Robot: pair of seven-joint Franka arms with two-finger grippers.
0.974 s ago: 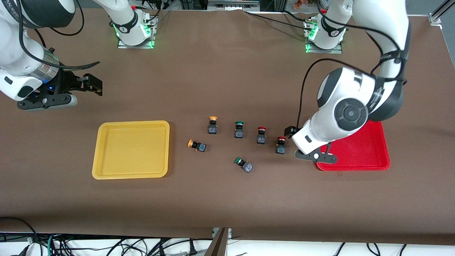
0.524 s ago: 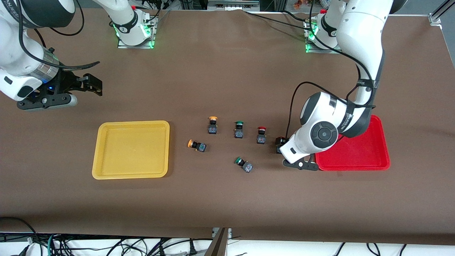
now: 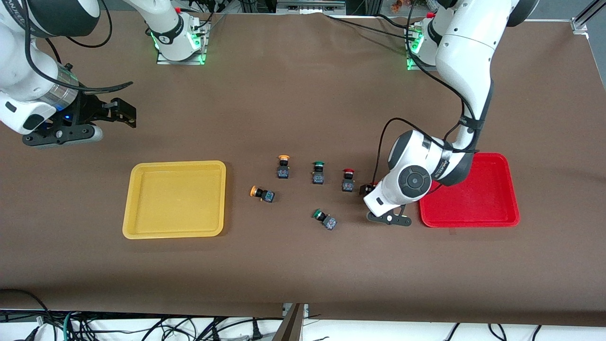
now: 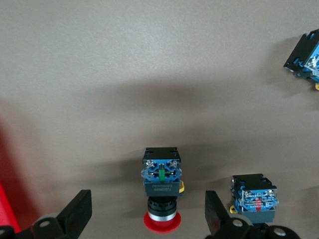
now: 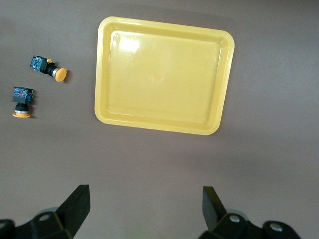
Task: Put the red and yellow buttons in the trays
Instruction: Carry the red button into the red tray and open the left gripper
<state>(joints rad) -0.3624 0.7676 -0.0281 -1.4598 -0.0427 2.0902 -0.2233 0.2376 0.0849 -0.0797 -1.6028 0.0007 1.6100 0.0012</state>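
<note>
**Left pincer low over a red button; right arm waiting**

Left pincer [image 4: 144,219]: fingers [image 4: 77,211] spread wide, nothing between them gripped. It hangs low over the red-capped button [image 4: 160,186] that lies closest to the red tray [image 3: 492,208]. In the left wrist view the button sits in the gap between the fingers, touching neither. In the front view the wrist hides nearly all of this button.

Second red-capped button [image 3: 348,180]: on its side on the counter [image 3: 303,265], just beside the first, toward the right arm's end.

Green-capped buttons: one [image 3: 318,173] on its side next in the same row; one [image 3: 325,219] tipped on its side, nearer the front camera than the row.

Yellow-capped buttons: one [image 3: 283,167] on its side at the row's end toward the yellow tray [image 3: 142,227]; one [image 3: 262,193] on its side, nearer the front camera and nearer that tray.

Trays: both sit on the counter with nothing in them; the red one at the left arm's end, the yellow one toward the right arm's end. All six buttons lie between them.

Right pincer [image 5: 144,209]: fingers apart, holding nothing, raised over bare counter beside the yellow tray, toward the bases. The right arm waits.
</note>
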